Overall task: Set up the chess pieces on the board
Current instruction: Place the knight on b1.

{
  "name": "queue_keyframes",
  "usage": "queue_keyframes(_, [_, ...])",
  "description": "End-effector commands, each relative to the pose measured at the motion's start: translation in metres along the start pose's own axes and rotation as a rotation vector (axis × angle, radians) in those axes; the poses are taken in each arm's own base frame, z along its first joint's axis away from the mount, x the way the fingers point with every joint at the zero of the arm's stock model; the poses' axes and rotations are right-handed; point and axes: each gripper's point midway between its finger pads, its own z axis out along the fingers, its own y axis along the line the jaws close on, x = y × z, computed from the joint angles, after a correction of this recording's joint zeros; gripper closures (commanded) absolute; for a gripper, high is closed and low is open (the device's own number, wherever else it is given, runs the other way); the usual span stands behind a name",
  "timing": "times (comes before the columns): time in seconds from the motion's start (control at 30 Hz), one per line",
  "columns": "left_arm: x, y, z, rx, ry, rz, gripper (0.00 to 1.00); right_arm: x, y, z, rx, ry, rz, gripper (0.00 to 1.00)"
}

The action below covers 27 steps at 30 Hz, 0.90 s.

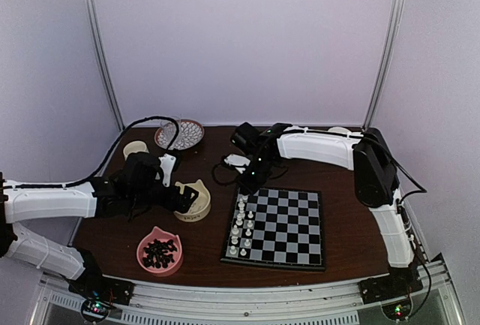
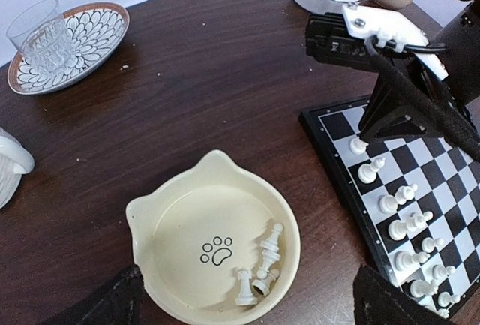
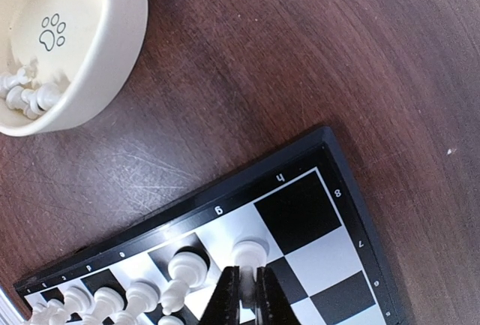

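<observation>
White plastic chess pieces (image 2: 396, 202) upright along board (image 1: 292, 227) edge; right end effector (image 3: 244, 272) clenched, left end effector (image 1: 189, 199) released.

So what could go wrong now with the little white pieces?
The right fingers sit tight beside the corner piece, with neighbours packed close; a bump could topple them. The four pieces jumbled in the cream bowl may be hard to pinch.
</observation>
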Motion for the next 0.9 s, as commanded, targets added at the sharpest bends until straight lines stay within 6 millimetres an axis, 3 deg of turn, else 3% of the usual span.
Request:
queue_keyframes(0.0, [-0.0159, -0.0035, 0.0001, 0.015, -0.035, -0.02, 0.02, -0.0114, 0.0034, -0.0049, -0.002, -0.035, -0.001, 0.92])
queue_keyframes(0.7, [-0.0149, -0.005, 0.0019, 0.02, -0.025, -0.015, 0.02, -0.0148, 0.0066, -0.0018, -0.014, -0.048, 0.003, 0.92])
queue_keyframes(0.87, [-0.0152, -0.0056, 0.0016, 0.023, -0.024, -0.015, 0.02, -0.017, 0.0054, -0.0033, -0.003, -0.056, 0.007, 0.78])
